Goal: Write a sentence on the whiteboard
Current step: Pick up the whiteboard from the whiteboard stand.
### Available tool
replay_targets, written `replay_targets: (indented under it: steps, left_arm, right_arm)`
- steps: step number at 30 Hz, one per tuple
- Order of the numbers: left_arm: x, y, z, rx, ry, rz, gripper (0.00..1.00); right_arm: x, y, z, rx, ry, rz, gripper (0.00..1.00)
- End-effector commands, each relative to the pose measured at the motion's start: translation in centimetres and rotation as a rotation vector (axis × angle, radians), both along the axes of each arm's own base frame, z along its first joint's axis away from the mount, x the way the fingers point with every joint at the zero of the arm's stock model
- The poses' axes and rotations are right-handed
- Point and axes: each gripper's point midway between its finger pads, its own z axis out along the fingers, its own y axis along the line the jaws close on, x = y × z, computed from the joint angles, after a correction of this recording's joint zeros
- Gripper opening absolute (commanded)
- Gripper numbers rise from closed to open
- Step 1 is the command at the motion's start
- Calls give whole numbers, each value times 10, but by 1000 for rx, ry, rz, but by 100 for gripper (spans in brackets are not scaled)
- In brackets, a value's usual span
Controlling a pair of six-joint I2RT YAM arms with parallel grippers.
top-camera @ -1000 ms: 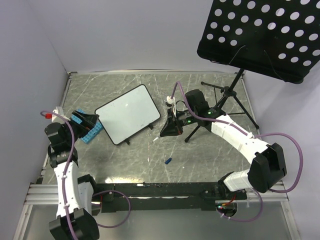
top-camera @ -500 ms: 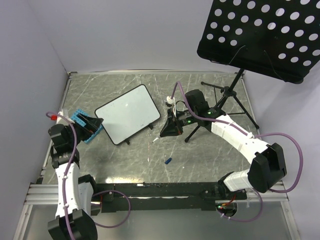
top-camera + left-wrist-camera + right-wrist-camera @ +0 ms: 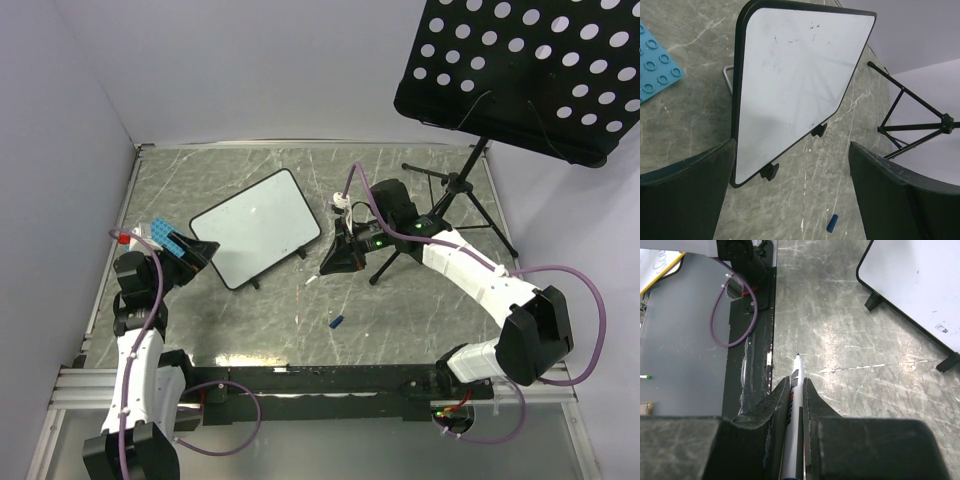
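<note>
Right now, starting at the right gripper (image 3: 795, 386): clamped fully down on a marker (image 3: 797, 371), with the bare tip poking past the fingertips and pointing at the grey table (image 3: 850, 340) rather than at any writing surface. Uncapped, judging by the small blue cap (image 3: 337, 322) lying loose on the table nearer the arm bases.

Outward from that tip, toward the upper right of the right wrist view: the whiteboard (image 3: 258, 227), well clear of the nib, showing only 1 rounded corner, 2 black feet and a stretch of glossy white. From above, sits to the robot's left of the marker, just beside it but not touching, with the long axis running diagonally from near-left to far-right. Nearest part to the nib: the right end of the near long edge and its foot. No sentence on it yet, only faint grey smudges.

Over at the left gripper (image 3: 790, 175): spread to the full, gripping nothing, hovering at the board's opposite short end and looking along its length, next to a blue studded plate (image 3: 655, 60).

Probably calls for swinging the marker leftward over the frame, then lowering the nib onto the white face. Right arm for the writing, as sole carrier of the pen; left arm close enough to steady the frame if needed.
</note>
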Motion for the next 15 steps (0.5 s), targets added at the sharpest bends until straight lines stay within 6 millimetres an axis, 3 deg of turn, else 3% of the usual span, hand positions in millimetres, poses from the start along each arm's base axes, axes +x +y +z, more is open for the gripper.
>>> replay_targets:
  steps: [1,15]
  left_arm:
    - [7,3,14,10,-62,30,98]
    - [13,-4,17,-31,-100,-14,99]
  right_arm:
    - [-2,0,21,53,-66,27,0]
    - [-3,0,23,58,-71,30,0]
